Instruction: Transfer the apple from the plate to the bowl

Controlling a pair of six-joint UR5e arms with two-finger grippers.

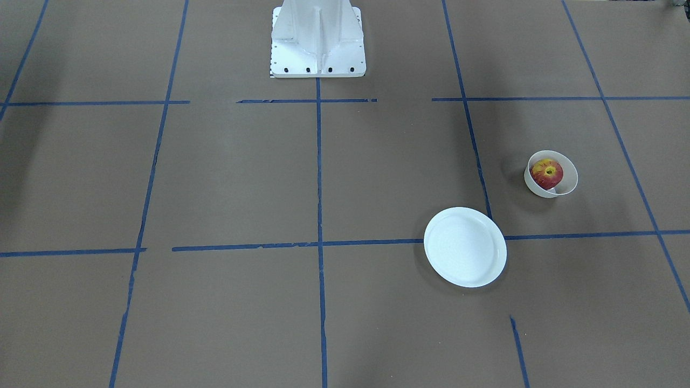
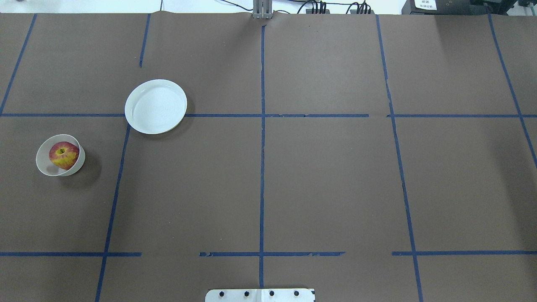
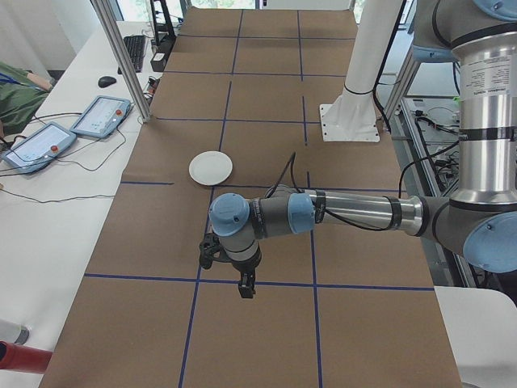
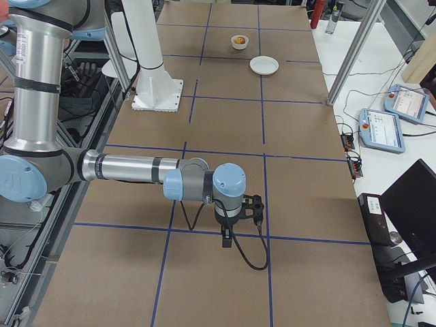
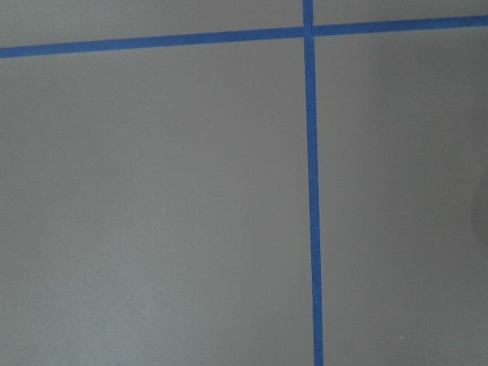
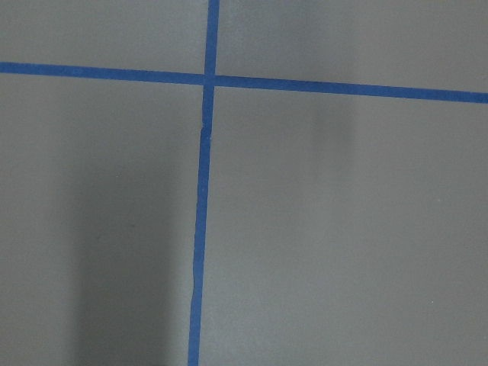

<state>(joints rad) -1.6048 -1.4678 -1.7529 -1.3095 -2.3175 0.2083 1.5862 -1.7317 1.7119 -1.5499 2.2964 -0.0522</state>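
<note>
Brown taped table (image 2: 327, 176) carries plate (image 2: 155, 106), bowl (image 2: 43, 163), robot base (image 1: 318, 40).

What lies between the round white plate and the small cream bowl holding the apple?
Nothing but brown table paper and one blue tape line separates the round white plate from the small cream bowl; the overhead view shows it.

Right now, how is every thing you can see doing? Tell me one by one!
apple: sitting inside the bowl, stem dimple facing up.
bowl: holding the apple.
plate: lying flat, empty.
left end effector: hanging low, far from the bowl; open or shut cannot be told.
right end effector: hanging low at the other end; open or shut cannot be told.
</note>
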